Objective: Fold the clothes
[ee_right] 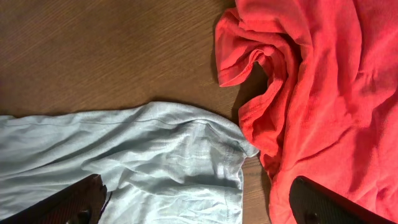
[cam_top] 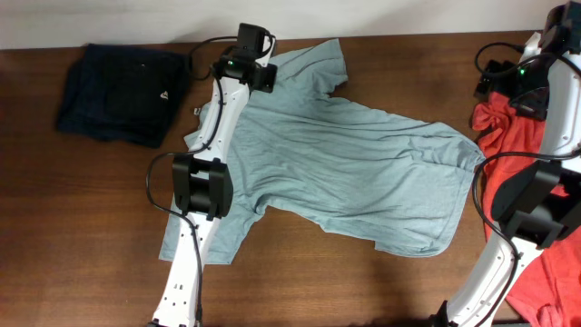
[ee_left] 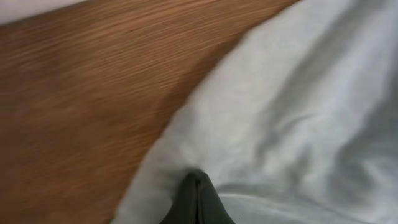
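left gripper (ee_left: 198,198): jaws pressed together, tips nipping puckered edge of pale blue-grey t-shirt (ee_left: 298,112), bare table (ee_left: 81,106) just beside. overhead: this gripper at far sleeve and collar end of shirt. pale blue-grey t-shirt (cam_top: 363,173) spread flat across table middle, hem toward right. right gripper (ee_right: 196,183): fingers (ee_right: 74,202) wide apart, holding nothing, hovering above hem corner. red t-shirt (ee_right: 329,93) crumpled at right edge, touching that corner. dark folded garment (cam_top: 123,91) at far left, apart from shirt.
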### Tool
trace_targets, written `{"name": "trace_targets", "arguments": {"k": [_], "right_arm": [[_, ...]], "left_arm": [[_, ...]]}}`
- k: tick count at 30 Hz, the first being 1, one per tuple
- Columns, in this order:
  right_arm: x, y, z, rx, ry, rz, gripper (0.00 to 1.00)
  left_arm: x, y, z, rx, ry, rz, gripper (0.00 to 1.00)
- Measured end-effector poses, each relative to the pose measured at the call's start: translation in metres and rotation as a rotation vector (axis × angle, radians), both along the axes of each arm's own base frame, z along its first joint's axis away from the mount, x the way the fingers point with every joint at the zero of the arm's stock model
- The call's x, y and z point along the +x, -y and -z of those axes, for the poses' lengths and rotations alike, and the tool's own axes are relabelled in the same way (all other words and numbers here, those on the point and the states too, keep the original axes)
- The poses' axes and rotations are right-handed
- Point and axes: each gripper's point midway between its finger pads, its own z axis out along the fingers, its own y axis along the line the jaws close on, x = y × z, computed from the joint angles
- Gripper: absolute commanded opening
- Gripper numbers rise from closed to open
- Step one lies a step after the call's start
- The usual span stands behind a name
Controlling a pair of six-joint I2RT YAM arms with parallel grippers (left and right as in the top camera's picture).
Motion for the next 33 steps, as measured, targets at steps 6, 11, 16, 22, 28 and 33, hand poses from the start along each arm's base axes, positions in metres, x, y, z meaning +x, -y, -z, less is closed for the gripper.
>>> {"name": "trace_targets", "arguments": {"k": [6, 11, 16, 22, 28, 33], "right_arm": [[0.000, 0.000, 0.000, 0.000, 0.000, 0.000, 0.99], [0.000, 0.000, 0.000, 0.000, 0.000, 0.000, 0.99], [0.000, 0.000, 0.000, 0.000, 0.000, 0.000, 0.99], [0.000, 0.000, 0.000, 0.000, 0.000, 0.000, 0.98], [0.000, 0.000, 0.000, 0.000, 0.000, 0.000, 0.99], [0.000, 0.000, 0.000, 0.000, 0.000, 0.000, 0.99]], "left_arm": [[-0.006, -0.028, 0.002, 0.100, -0.024, -0.118, 0.00], [-0.012, -0.049, 0.003, 0.133, -0.045, -0.210, 0.00], [-0.016, -0.073, 0.003, 0.141, -0.057, -0.339, 0.00], [-0.014, -0.097, 0.000, 0.130, -0.053, -0.424, 0.00], [-0.005, -0.108, -0.017, 0.101, -0.003, -0.454, 0.10], [-0.002, -0.096, -0.055, 0.007, 0.035, -0.429, 0.21]]}}
